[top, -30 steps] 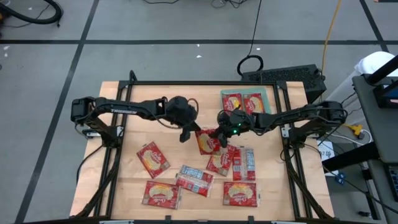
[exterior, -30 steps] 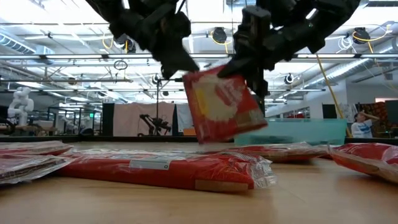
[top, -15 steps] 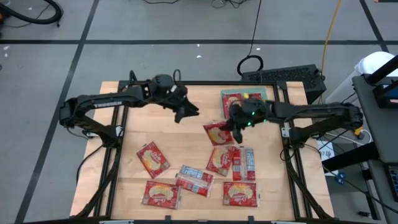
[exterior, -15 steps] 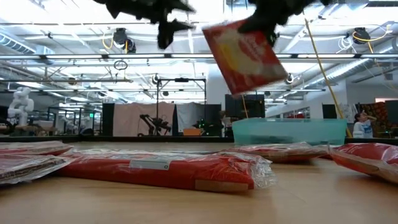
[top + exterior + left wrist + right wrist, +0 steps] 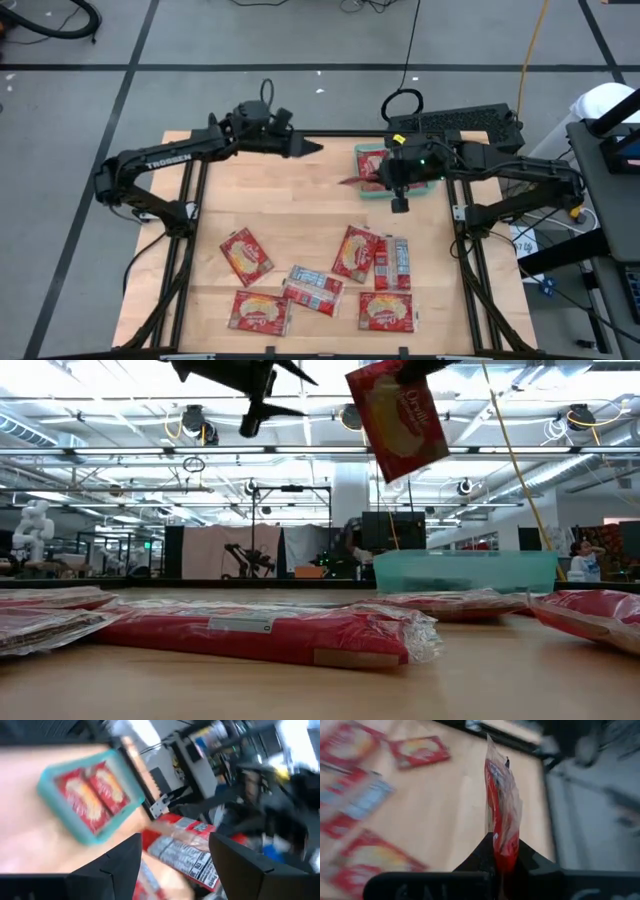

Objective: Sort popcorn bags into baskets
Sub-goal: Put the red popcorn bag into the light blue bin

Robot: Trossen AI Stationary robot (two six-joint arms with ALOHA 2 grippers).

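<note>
High view: right gripper [image 5: 385,178] over teal basket [image 5: 432,170], fingers clamped on a popcorn bag [image 5: 362,178]; left gripper [image 5: 305,150] at worktop [image 5: 280,210] back edge, fingers apart, empty. Six bags lie at the front.
Low view: bag [image 5: 398,418] hangs high above basket [image 5: 465,571].
Left wrist: basket [image 5: 60,815] has two bags.
Right wrist: bag [image 5: 501,820] edge-on btwn fingers.

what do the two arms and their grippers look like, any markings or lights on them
Both arms are dark, near-black, built of slim jointed links. The left arm carries white lettering along its long link and ends in the left gripper, which has two tapered dark fingers. The right arm shows a small green light near its wrist, just behind the right gripper, whose fingers are also flat and black.
</note>
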